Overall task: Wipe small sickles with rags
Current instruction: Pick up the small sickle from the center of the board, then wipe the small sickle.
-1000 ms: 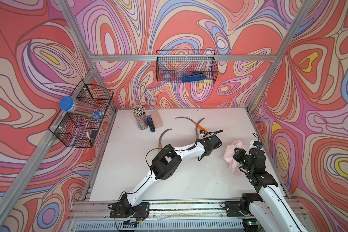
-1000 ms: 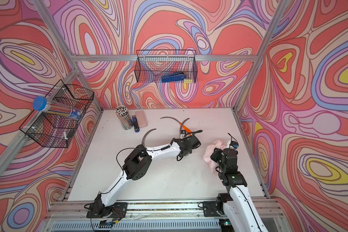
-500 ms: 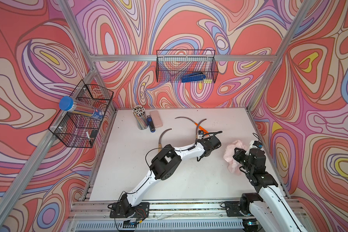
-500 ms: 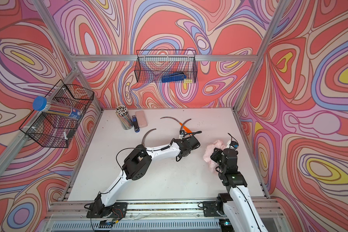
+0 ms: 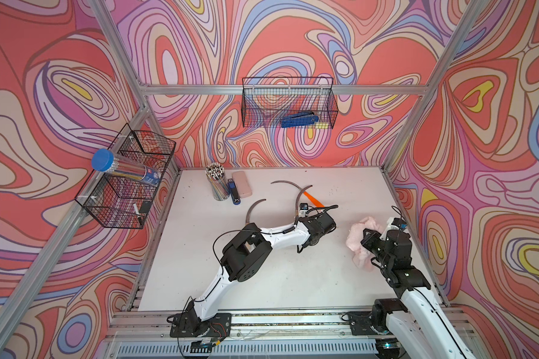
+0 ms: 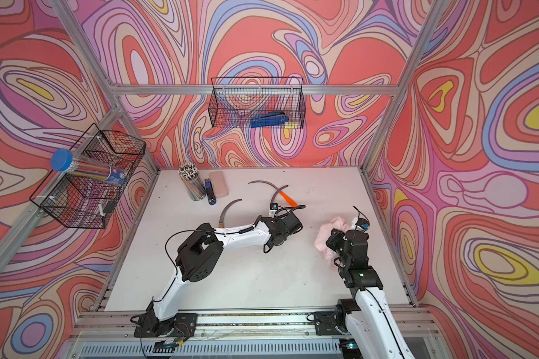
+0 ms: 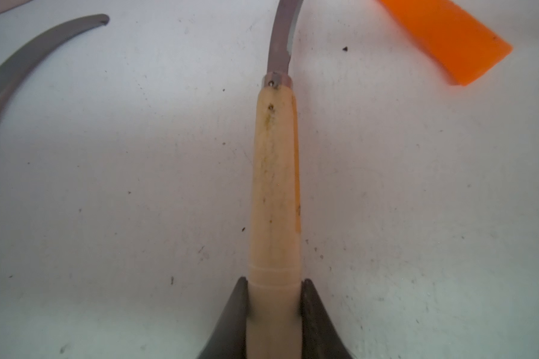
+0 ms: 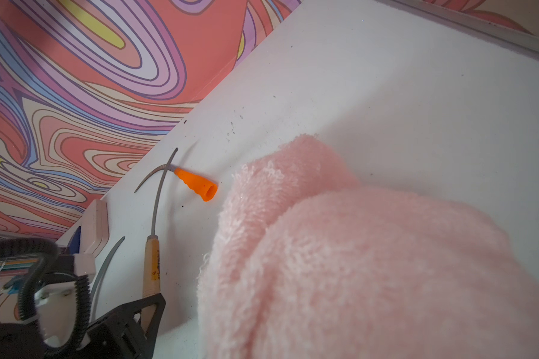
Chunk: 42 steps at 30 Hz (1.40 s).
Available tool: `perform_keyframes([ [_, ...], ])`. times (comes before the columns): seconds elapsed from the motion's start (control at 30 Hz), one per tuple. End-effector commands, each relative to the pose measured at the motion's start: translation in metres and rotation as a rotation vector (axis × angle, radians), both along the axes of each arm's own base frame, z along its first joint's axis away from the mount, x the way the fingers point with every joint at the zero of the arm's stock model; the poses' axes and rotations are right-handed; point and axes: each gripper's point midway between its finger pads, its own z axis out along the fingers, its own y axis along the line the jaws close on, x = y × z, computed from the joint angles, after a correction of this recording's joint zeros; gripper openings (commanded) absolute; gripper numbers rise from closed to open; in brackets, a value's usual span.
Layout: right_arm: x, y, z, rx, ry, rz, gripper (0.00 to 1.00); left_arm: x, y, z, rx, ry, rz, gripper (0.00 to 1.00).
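Grubby white tabletop (image 5: 262,279), same in both top views; left gripper (image 5: 299,218) is clamped on a wooden-handled sickle (image 5: 298,197); right gripper (image 5: 365,241) is closed on the fluffy pink rag (image 5: 360,227), well apart from it. Left wrist: jaws pinch the handle's butt end; orange-handled sickle (image 7: 445,40) lies ahead, off to one side. Right wrist: rag bunched right at the gripper; sickle beyond it. Looks like both grabs are made; next I'd guess lift the sickle and bring rag to blade.

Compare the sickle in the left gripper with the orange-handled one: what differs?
The held sickle has a pale wooden handle; the orange-handled sickle has a bright, flared one. The left gripper is shut on the held sickle's handle end; the orange-handled sickle lies free. Both have curved grey blades, which cross.
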Motion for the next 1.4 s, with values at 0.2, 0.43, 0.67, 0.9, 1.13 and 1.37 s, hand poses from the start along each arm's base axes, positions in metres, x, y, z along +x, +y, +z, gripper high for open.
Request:
perform_keyframes([
  [0.2,0.002,-0.001,0.003,-0.009,-0.026,0.002,0.0,-0.006,0.036,0.06,-0.013,-0.126,0.008,0.0],
  [0.43,0.003,0.0,0.002,-0.008,-0.021,0.012,0.0,-0.024,0.054,0.079,0.019,-0.225,-0.218,0.0],
  [0.67,0.007,0.005,0.003,-0.005,-0.016,0.042,0.0,-0.038,0.095,0.08,0.226,-0.281,-0.326,0.0],
  [0.9,0.017,0.032,0.039,0.041,-0.079,0.181,0.0,-0.061,0.109,0.043,0.254,-0.226,-0.442,0.0],
  [1.13,0.017,0.084,0.093,-0.106,-0.149,0.277,0.0,-0.067,0.108,0.04,0.242,-0.262,-0.511,0.0],
  [1.37,0.035,0.214,0.1,-0.31,-0.155,0.559,0.0,-0.076,0.106,0.031,0.188,-0.31,-0.578,0.0],
])
